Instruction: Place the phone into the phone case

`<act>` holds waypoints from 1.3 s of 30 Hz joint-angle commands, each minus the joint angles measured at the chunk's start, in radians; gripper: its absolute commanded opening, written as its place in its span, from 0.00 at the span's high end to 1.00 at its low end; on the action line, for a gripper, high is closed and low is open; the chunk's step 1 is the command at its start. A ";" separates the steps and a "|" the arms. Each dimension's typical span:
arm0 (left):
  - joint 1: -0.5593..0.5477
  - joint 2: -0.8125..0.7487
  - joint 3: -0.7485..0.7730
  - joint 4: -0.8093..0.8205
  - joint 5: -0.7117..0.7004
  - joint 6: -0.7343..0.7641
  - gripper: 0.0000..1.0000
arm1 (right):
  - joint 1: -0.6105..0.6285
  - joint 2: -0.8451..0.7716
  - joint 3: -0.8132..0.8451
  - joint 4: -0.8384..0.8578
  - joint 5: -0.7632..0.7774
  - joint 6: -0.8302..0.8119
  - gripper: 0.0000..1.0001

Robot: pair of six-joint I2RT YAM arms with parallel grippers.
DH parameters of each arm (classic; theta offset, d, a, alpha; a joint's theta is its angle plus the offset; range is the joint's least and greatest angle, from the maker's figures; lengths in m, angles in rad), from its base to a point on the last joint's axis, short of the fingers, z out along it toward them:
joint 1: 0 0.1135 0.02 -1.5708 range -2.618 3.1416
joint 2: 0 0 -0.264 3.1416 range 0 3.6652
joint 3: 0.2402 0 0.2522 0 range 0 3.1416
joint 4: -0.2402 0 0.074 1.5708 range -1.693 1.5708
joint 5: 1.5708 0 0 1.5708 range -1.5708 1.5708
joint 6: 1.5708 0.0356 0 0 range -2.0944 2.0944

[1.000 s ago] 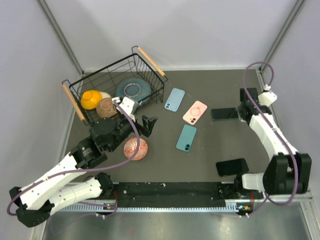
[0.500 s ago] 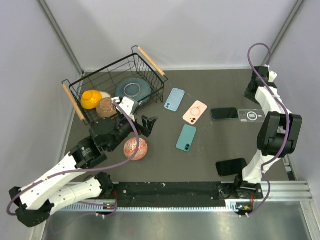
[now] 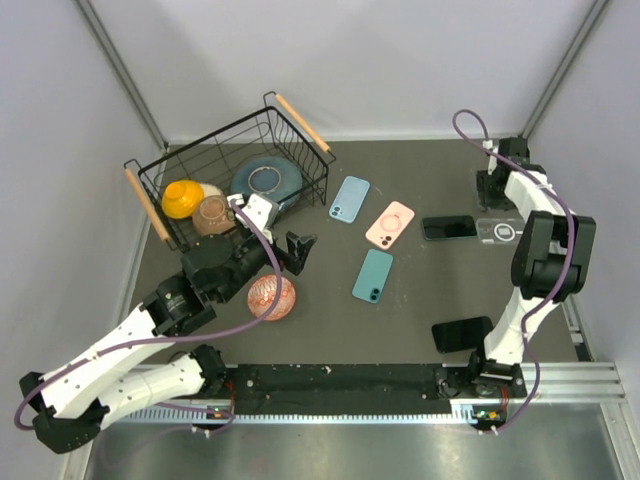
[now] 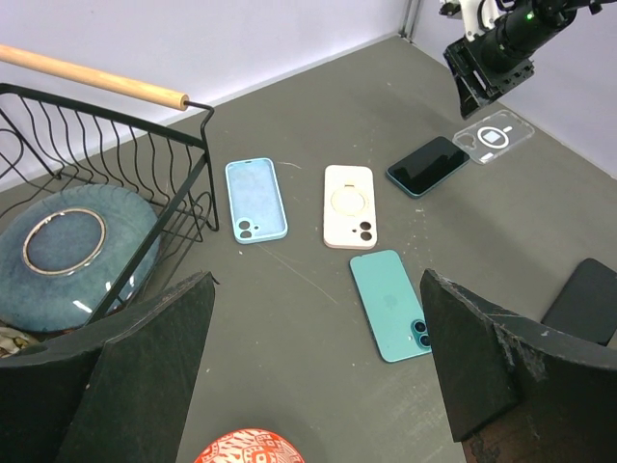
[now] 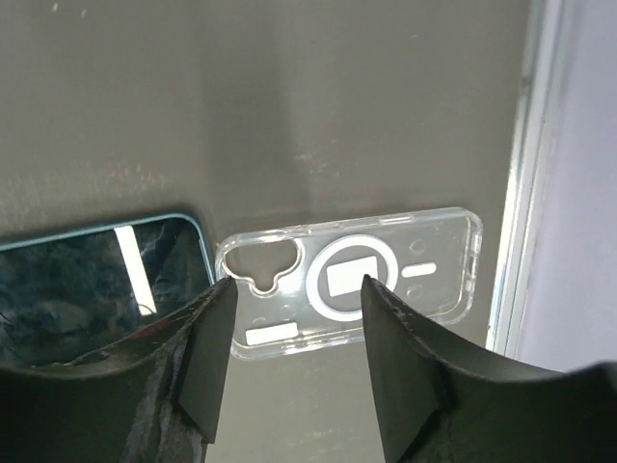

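The right claw (image 5: 294,287) hangs with its jaws partly apart, gripping nothing, just above the clear phone case (image 5: 434,260), which lies flat at the table's far right. The phone (image 5: 96,289) lies face up just left of it. Over on the left, the left claw (image 4: 318,386) hovers wide open and empty above the red bowl (image 4: 249,446).

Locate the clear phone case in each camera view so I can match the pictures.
Top external: the clear phone case lies flat at the far right, about mid-height.
Left wrist: it is in the upper right corner.
Right wrist: it sits at the centre of the frame, lying lengthwise.
Shared landmark: the dark-screened phone right beside the case, on its left in all three views.
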 commanded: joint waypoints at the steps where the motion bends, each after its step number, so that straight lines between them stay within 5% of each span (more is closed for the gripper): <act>1: -0.003 -0.002 0.040 0.026 0.008 -0.003 0.07 | -0.004 -0.012 -0.016 -0.016 -0.090 -0.117 0.52; 4: -0.003 -0.002 0.041 0.026 0.002 0.000 0.07 | -0.004 -0.005 -0.025 -0.022 -0.229 -0.102 0.55; 15: -0.003 0.002 0.041 0.026 -0.007 0.008 0.08 | -0.004 0.089 -0.011 -0.036 -0.225 -0.079 0.68; 39: -0.003 -0.007 0.038 0.026 -0.015 0.009 0.07 | -0.019 0.196 0.086 -0.112 -0.048 0.079 1.00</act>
